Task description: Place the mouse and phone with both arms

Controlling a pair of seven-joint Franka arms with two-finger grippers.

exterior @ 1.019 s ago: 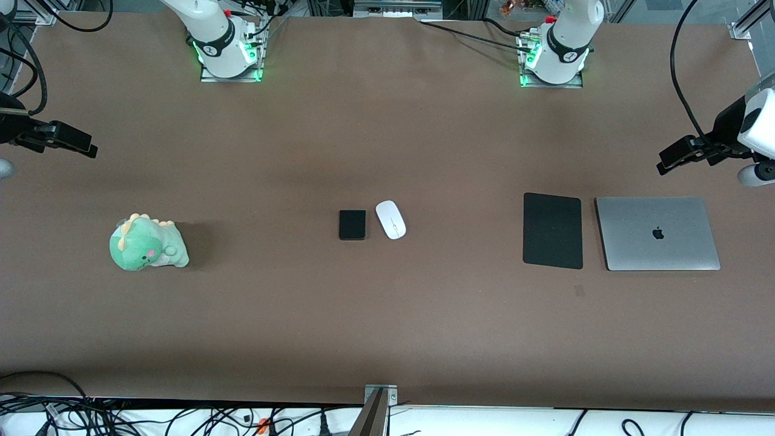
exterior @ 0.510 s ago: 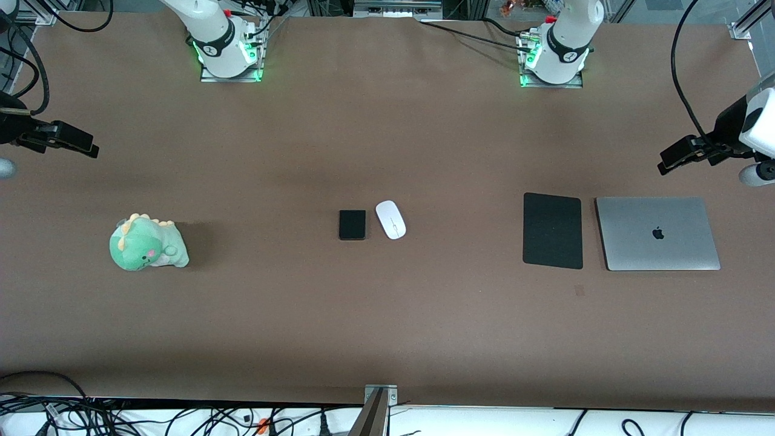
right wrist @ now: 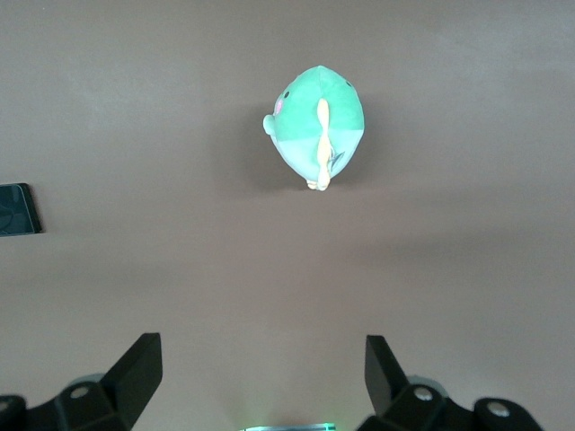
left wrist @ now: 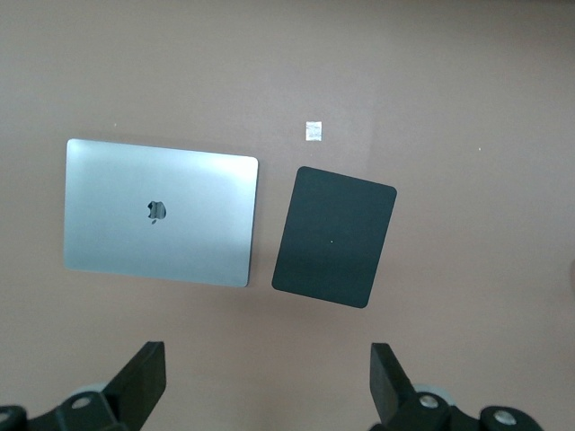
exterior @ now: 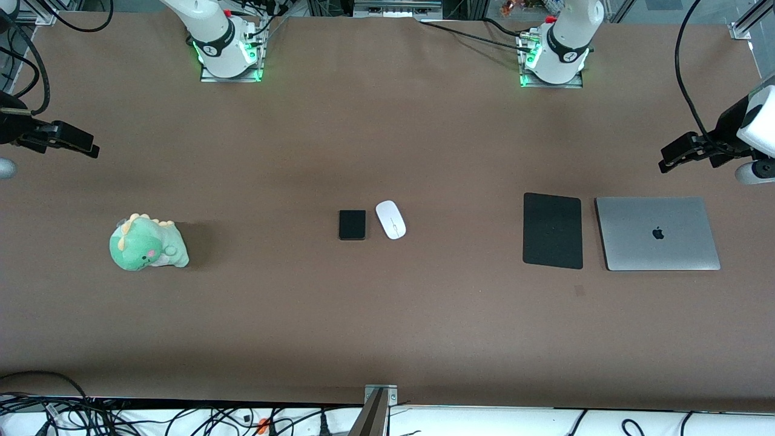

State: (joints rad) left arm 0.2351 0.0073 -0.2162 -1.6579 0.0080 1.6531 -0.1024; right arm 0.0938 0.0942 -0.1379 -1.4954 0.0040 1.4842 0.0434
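The white mouse (exterior: 390, 219) and the small black phone (exterior: 352, 224) lie side by side at the middle of the table, the phone toward the right arm's end. A corner of the phone shows in the right wrist view (right wrist: 18, 209). My left gripper (exterior: 672, 158) is open and empty, high over the table's edge at the left arm's end; its fingers spread wide in the left wrist view (left wrist: 267, 382). My right gripper (exterior: 82, 145) is open and empty, high over the right arm's end, also wide in its wrist view (right wrist: 262, 373).
A large black mouse pad (exterior: 552, 231) and a closed silver laptop (exterior: 657, 233) lie toward the left arm's end; both show in the left wrist view, pad (left wrist: 334, 235) and laptop (left wrist: 160, 212). A green plush dinosaur (exterior: 147, 243) sits toward the right arm's end, also in the right wrist view (right wrist: 319, 123).
The left gripper has shifted very slightly; the right gripper barely moved. The mouse and phone have not moved.
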